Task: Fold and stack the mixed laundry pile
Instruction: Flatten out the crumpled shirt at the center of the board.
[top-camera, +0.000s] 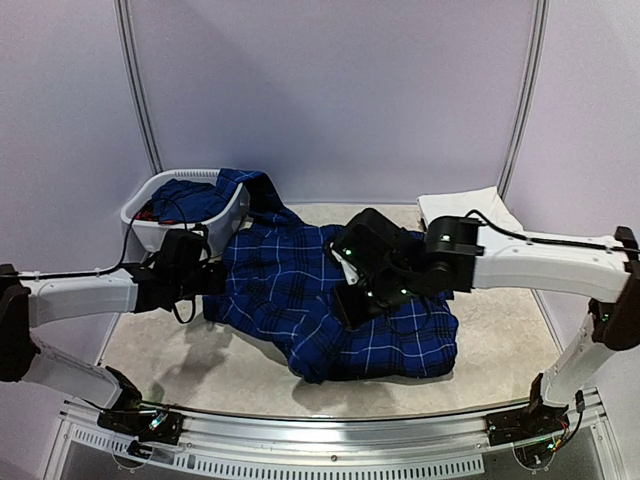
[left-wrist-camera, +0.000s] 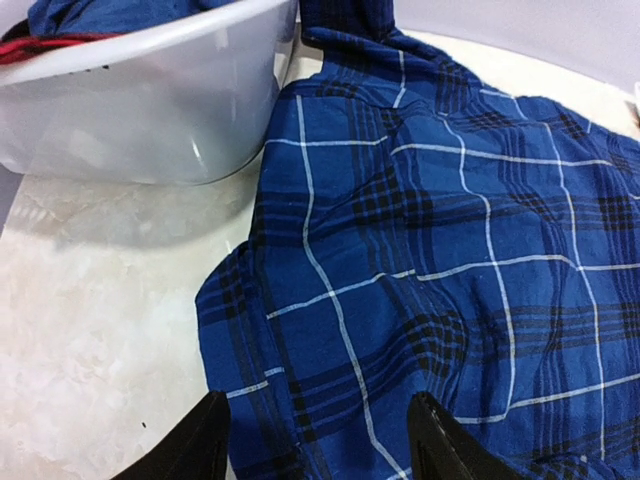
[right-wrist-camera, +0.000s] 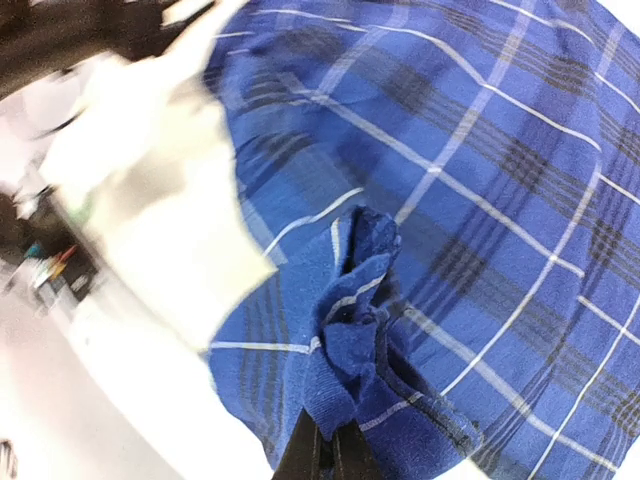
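My right gripper (right-wrist-camera: 327, 455) clamps a bunched fold of the navy plaid shirt (right-wrist-camera: 480, 180); left gripper (left-wrist-camera: 318, 445) gapes at its nine-o'clock edge. I'd grab there, then spread evenly.

The right gripper (right-wrist-camera: 328, 445) shows at the bottom edge, its two dark fingers (right-wrist-camera: 303, 452) pressed together on a bunched fold of the blue plaid shirt (right-wrist-camera: 480, 200). The fold stands up in a crumpled ridge above the fingers. The shirt's edge lies over the pale table (right-wrist-camera: 170, 260) on the left, which is blurred.
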